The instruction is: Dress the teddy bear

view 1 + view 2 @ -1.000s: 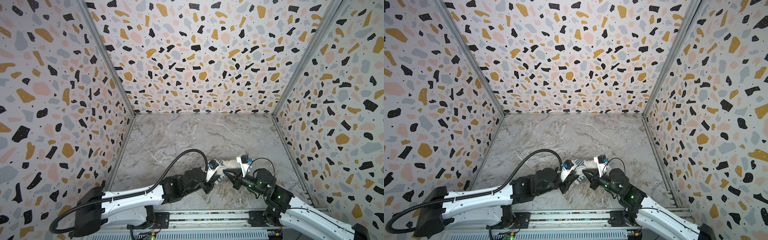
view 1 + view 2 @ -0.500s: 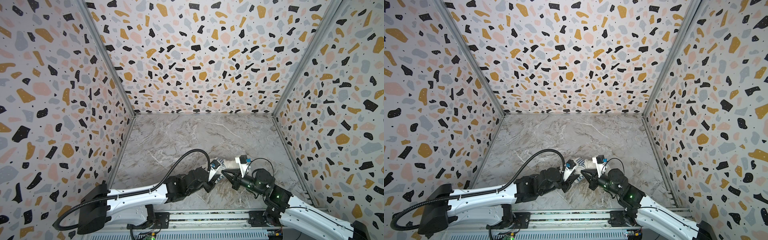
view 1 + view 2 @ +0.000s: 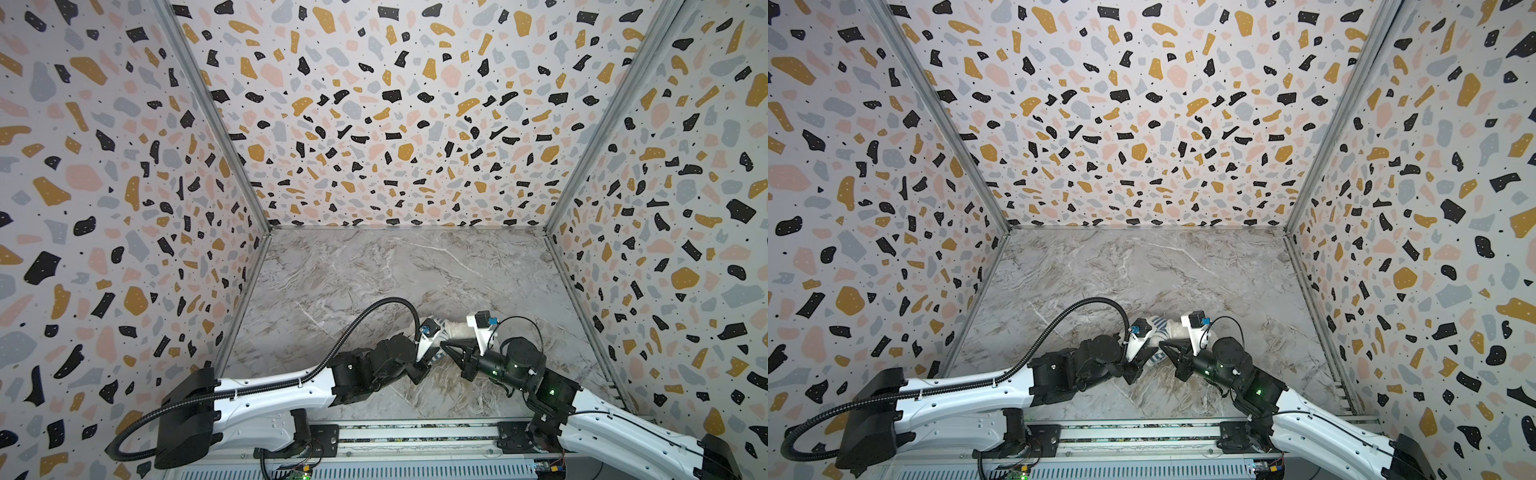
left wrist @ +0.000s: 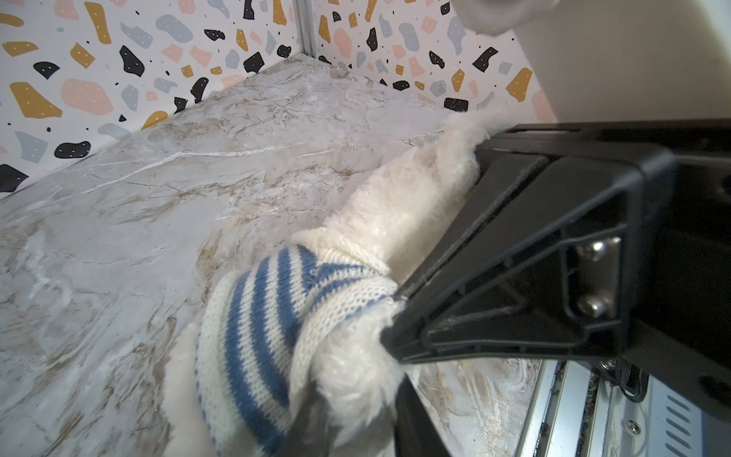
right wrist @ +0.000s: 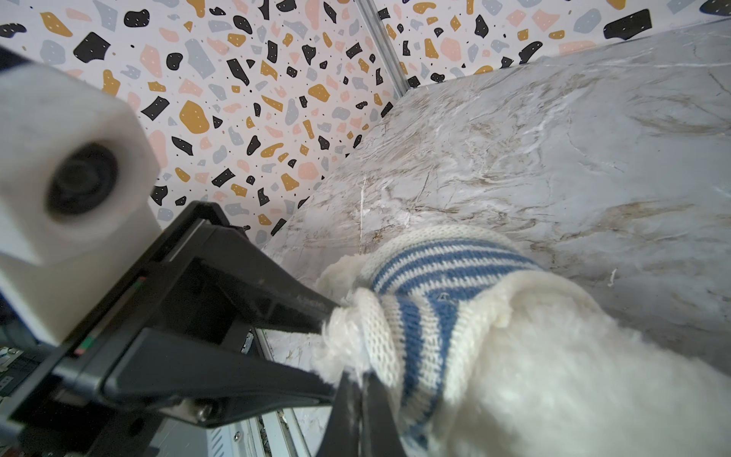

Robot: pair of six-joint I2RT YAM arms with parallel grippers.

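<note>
The teddy bear (image 3: 457, 329), white and fluffy, lies near the front middle of the marble floor and is mostly hidden by both wrists in both top views. A blue-and-white striped shirt (image 4: 253, 324) is bunched around it. A furry paw (image 4: 356, 376) pokes out of the knit cuff. My left gripper (image 4: 356, 423) is shut on that paw, one dark finger on each side. My right gripper (image 5: 358, 399) meets it tip to tip and is shut on the shirt's cuff edge (image 5: 374, 348). In a top view the left gripper (image 3: 434, 356) and right gripper (image 3: 446, 345) touch.
Terrazzo-patterned walls (image 3: 374, 124) close in the left, back and right sides. The marble floor (image 3: 395, 274) stretches behind the bear. A metal rail (image 3: 415, 440) with both arm bases runs along the front edge. The left arm's black cable (image 3: 374, 311) loops above the floor.
The left arm has crept a little to the right, towards the bear and the right gripper. The right arm has hardly moved and keeps its grip.
</note>
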